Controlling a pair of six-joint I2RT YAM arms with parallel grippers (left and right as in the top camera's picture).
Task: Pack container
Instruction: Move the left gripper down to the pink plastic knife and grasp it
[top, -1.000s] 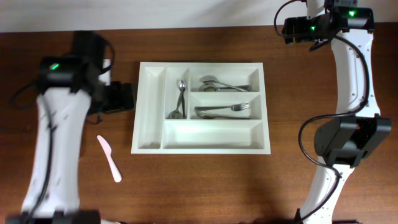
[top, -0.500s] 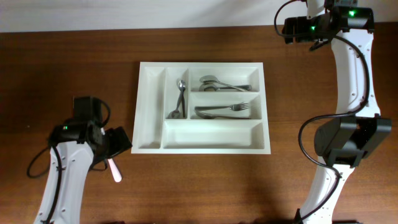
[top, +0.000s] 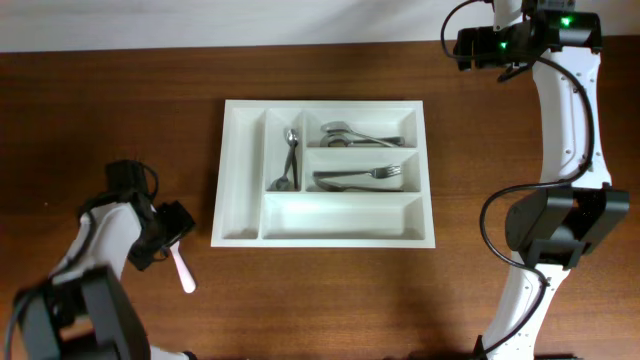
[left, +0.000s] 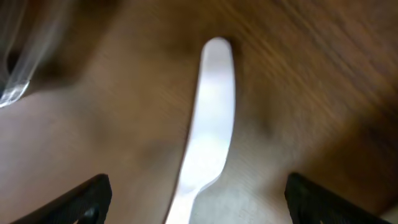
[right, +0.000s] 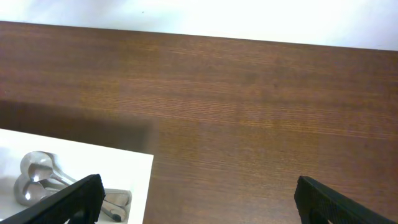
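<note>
Container (top: 240, 180) sits mid-table with metal cutlery (top: 355, 177) in three of its compartments. I see the left gripper (top: 170, 230) low over a white plastic knife (left: 214, 118) lying on the table left of the container, jaws spread wide astride it. My right gripper (right: 199, 202) hangs wide open near the table's far right edge.

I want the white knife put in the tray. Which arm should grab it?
Left. Its hand hangs open right over the knife, fingers on either side. The right hand is open too, but far off beyond the tray.
</note>
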